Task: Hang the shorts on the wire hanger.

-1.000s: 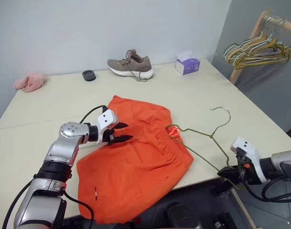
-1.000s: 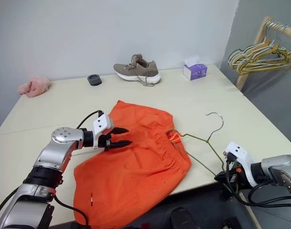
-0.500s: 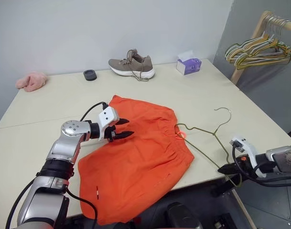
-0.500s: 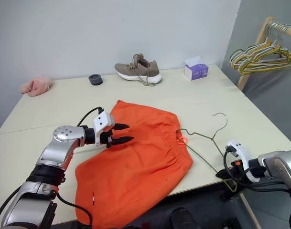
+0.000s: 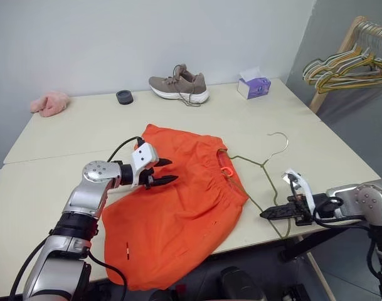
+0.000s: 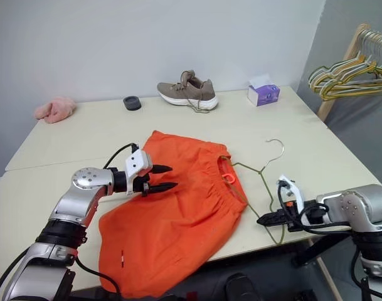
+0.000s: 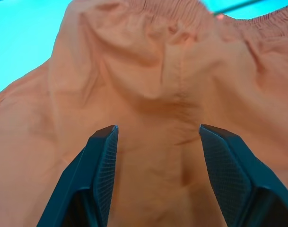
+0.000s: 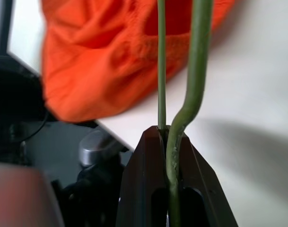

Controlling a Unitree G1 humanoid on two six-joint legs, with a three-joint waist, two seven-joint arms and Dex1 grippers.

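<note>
The orange shorts [image 5: 178, 207] lie flat on the table, their waistband facing the right side, with one leg hanging over the front edge. My left gripper [image 5: 167, 171] hovers open just above the fabric near their left edge; its black fingers [image 7: 102, 161] stand wide apart over the orange cloth. The wire hanger [image 5: 247, 160] is held just above the table to the right of the shorts. One end reaches the waistband by the drawstring loop [image 5: 226, 169], and the hook points toward the back. My right gripper [image 5: 266, 214] is shut on the wire hanger's near corner [image 8: 170, 142], close to the front table edge.
A brown shoe [image 5: 179, 86], a purple tissue box [image 5: 253, 86], a black round object [image 5: 123, 96] and a pink cloth [image 5: 47, 103] sit along the back of the table [image 5: 71, 138]. A wooden rack with coloured hangers [image 5: 347, 63] stands at the far right.
My right gripper has moved left and inward over the table's front edge, rolling as it went, and the hanger swung with it closer to the shorts. The left gripper stayed put.
</note>
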